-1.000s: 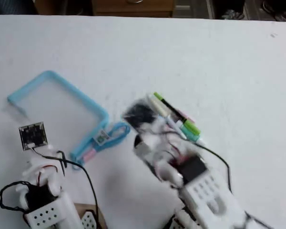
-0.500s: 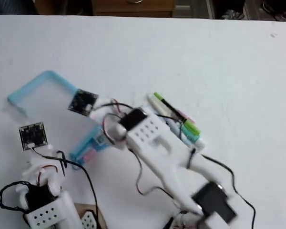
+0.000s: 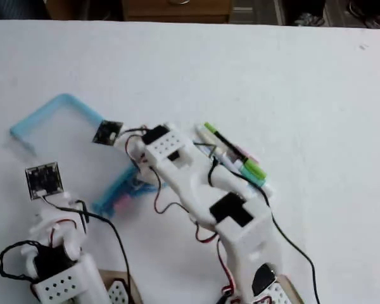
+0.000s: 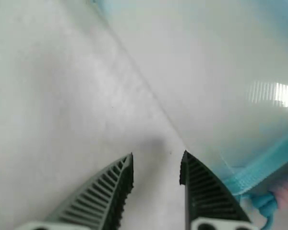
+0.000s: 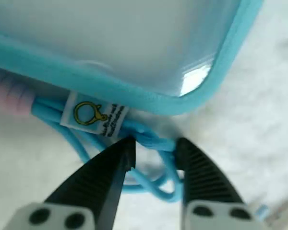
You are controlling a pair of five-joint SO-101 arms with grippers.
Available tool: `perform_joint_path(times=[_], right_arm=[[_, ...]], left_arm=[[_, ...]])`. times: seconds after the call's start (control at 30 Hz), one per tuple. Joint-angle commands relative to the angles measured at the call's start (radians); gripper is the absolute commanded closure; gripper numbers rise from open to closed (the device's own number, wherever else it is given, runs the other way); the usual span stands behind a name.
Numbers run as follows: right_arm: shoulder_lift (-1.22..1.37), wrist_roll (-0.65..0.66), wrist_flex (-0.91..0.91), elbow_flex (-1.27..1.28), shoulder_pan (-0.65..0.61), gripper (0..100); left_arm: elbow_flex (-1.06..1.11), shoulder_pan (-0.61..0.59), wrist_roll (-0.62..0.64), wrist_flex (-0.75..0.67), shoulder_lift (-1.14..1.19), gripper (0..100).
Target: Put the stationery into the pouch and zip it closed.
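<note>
While right arm [image 3: 199,187] overlaps pouch [image 3: 62,99], pens [image 3: 239,161] beside.

Wide white tabletop [image 3: 304,82], stationery things lying on it
A translucent rectangular pouch with sky-blue edging [image 3: 66,136] lies flat toward nine o'clock; a bundle of coloured marker pens [image 3: 246,166] rests at its three o'clock, apart.
</note>
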Motion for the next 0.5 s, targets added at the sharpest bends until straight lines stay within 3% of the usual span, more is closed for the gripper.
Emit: perform_joint_path(times=[0.0, 0.47], right_arm=[[0.025, 0.08, 0.059, -0.063, -0.004, 98.5], [-0.176, 0.061, 0.335, -0.262, 0.033, 98.1]], left_arm=[[-0.005, -0.002, -0.002, -0.014, -0.01, 82], [-0.005, -0.004, -0.002, -0.014, -0.01, 82]])
